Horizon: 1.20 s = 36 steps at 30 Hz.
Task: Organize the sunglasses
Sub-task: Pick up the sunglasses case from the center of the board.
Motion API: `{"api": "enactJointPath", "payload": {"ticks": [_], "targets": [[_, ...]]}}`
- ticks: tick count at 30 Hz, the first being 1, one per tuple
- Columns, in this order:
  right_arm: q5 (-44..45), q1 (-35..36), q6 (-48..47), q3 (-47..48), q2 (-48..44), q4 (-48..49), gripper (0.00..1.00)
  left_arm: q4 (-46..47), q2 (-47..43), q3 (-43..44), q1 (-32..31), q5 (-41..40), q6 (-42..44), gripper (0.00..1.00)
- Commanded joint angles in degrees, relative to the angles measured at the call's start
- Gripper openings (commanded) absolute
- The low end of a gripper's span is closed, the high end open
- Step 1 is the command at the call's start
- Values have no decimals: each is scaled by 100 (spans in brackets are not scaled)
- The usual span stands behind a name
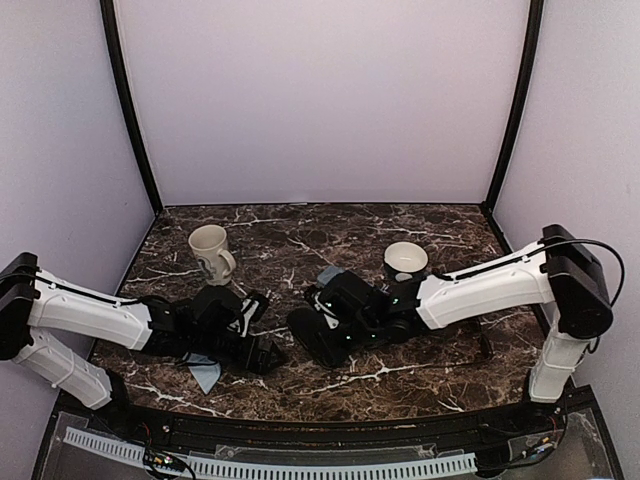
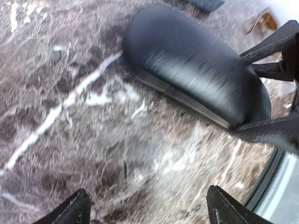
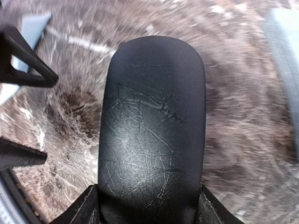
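Right claw (image 3: 147, 207) grips the black case (image 3: 152, 126) by one end. Left claw (image 2: 148, 212) is open and empty, with the case ahead of it. Sunglasses not discernible. Risk: the smooth, end-held case may pivot or slip.

The table (image 1: 420, 375) is dark brown with thin white lines. The black case (image 3: 152, 130) has fine pale scratches. Behind the case, the left mug (image 1: 208, 250) and the right mug (image 1: 405, 262) are cream. A flat piece (image 1: 207, 377) left of the case is blue-grey. The left gripper (image 2: 147, 207) is black.
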Motion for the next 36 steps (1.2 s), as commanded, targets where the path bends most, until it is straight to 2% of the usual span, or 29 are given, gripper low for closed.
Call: {"api": "enactJointPath", "payload": {"ticks": [1, 5, 9, 14, 30, 36], "targets": [[-747, -433, 99, -593, -758, 1065, 47, 1042, -173, -285, 320, 700, 98, 89], [-1291, -752, 125, -1087, -1226, 1609, 47, 2005, -323, -526, 571, 1246, 186, 89], [-1926, -958, 133, -1466, -1707, 2212, 47, 3759, -414, -939, 725, 1681, 143, 89], [-2556, -1031, 20, -1608, -1906, 2573, 47, 5376, -7, -1077, 937, 2337, -125, 97], [-2592, -1171, 20, -2050, -1930, 4070, 47, 7570, 1063, -972, 1100, 3046, -481, 96], [-2592, -1172, 20, -2004, -1875, 4144, 47, 7820, 1388, -800, 1108, 3120, -463, 96]]}}
